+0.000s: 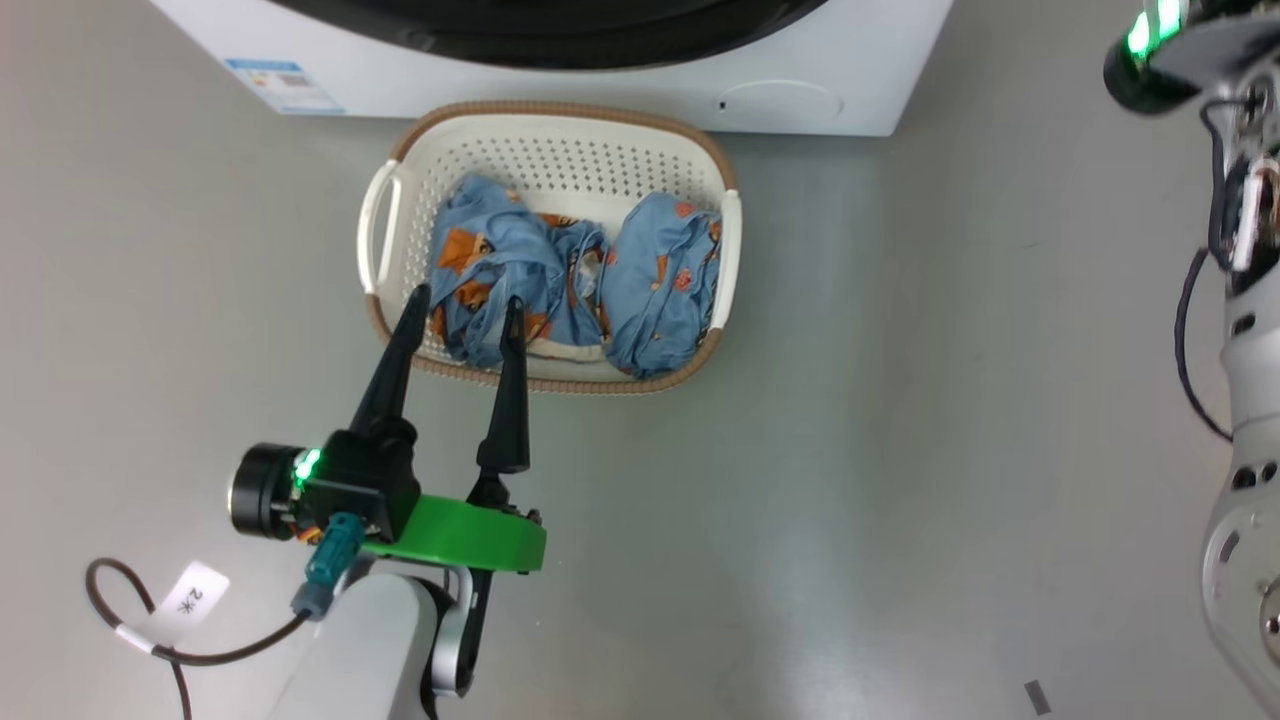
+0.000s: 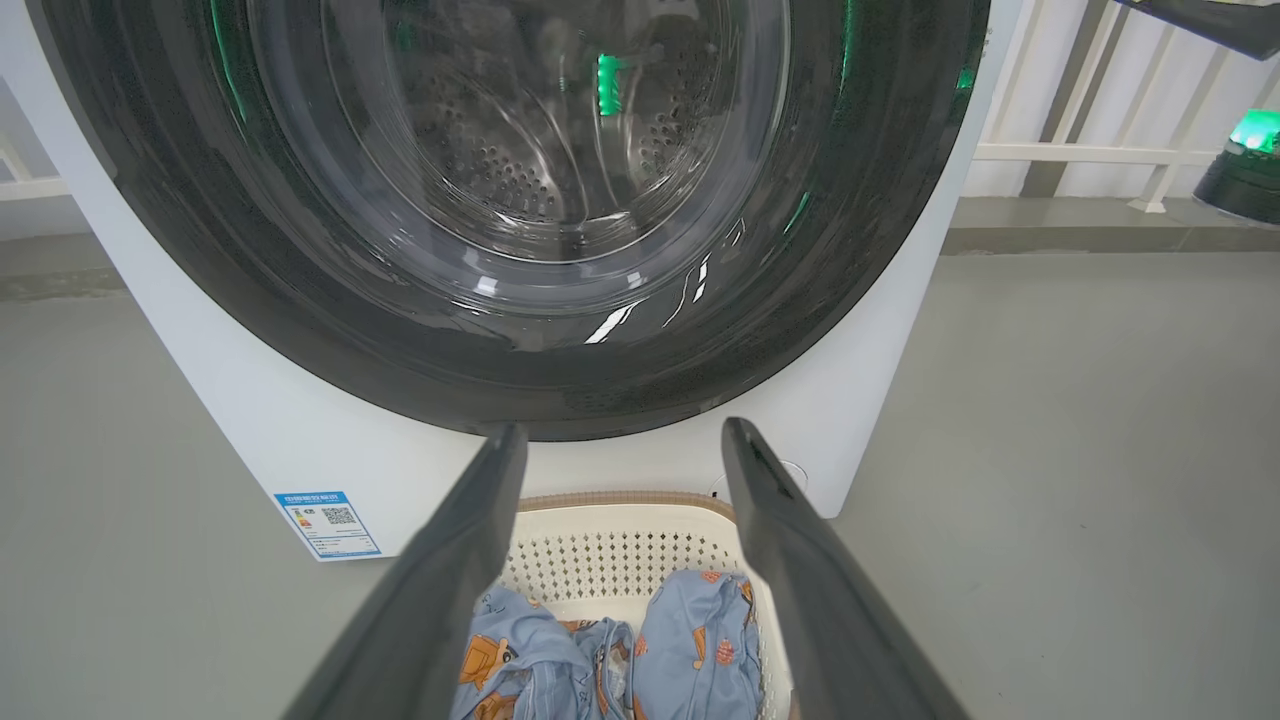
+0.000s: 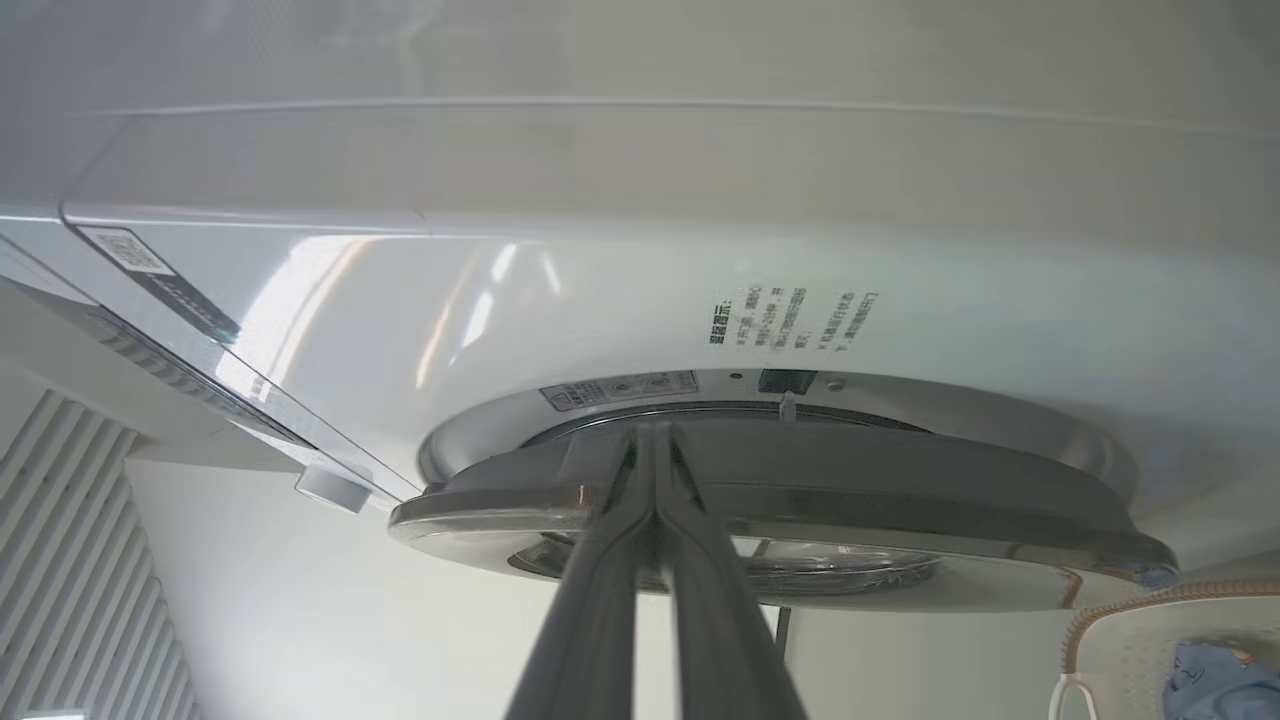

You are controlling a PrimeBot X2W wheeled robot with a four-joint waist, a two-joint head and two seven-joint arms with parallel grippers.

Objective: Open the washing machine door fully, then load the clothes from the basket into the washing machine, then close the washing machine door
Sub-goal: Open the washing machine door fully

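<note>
The washing machine (image 1: 820,60) stands at the top of the head view, the black rim of its door (image 1: 560,40) just showing. In front of it on the floor sits the basket (image 1: 560,108) holding the light-blue clothes (image 1: 520,260). My left gripper (image 1: 467,296) hovers open over the basket's near left part, nothing between its fingers. The left wrist view faces the door (image 2: 520,150) above the basket (image 2: 620,555) and clothes (image 2: 690,640). My right gripper (image 3: 652,430) is shut, its tips against the edge of the door (image 3: 900,500), which looks slightly ajar.
Grey floor lies on both sides of the basket. My right arm (image 1: 1240,300) rises along the right edge of the head view. A blue sticker (image 1: 285,85) marks the machine's lower left corner. A white slatted rail (image 2: 1100,100) stands behind the machine on the right.
</note>
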